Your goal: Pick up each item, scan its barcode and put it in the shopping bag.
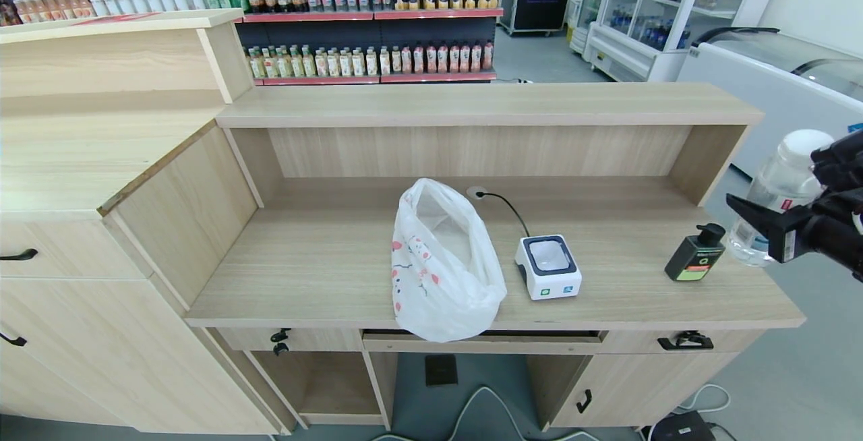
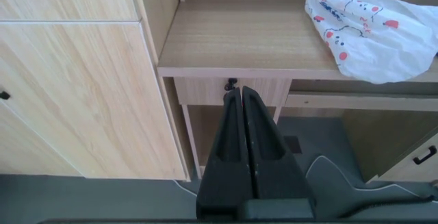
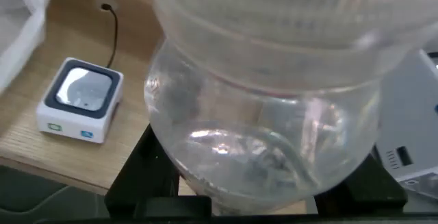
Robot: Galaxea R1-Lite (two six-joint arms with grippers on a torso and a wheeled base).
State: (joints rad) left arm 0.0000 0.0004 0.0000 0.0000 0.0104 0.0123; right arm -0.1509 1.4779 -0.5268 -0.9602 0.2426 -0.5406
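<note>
past r edge of counter [image 1: 472, 272], r pincer [image 1: 770, 228] grips clear bottle [image 1: 782, 181].

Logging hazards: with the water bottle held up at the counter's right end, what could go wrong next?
1. The water bottle in the right gripper hangs about at the counter edge; a slip could drop it to the floor.
2. The pump bottle stands between it and the scanner; a low sweep could knock it over.
3. The shopping bag overhangs the front edge and might slide off.
</note>
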